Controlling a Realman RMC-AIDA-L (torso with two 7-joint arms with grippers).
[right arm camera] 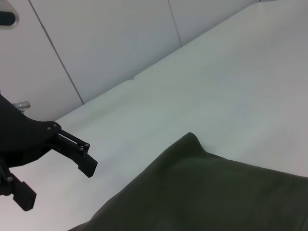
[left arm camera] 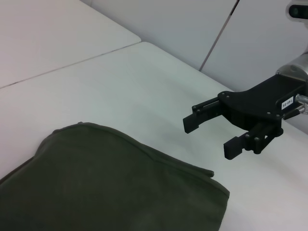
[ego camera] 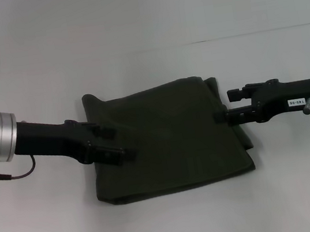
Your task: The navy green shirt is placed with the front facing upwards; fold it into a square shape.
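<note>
The shirt (ego camera: 170,137) lies already folded into a rough rectangle in the middle of the table (ego camera: 141,24), its longer side running from my left arm to my right. My left fingers (ego camera: 109,143) hang open over its left edge, and my right fingers (left arm camera: 211,132), also open and holding nothing, sit at its right edge. Both are about equally near, so I judge that either arm could take the next fold across that long axis.

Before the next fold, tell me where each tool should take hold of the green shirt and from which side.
Take the navy green shirt by its side edges. It lies flat, already folded to a rough rectangle. The left tool, open, comes in from the robot's left; the right tool, open, from the right. Those layered edges face the tools and can likely be pinched without dragging the stack, low against the table.
</note>
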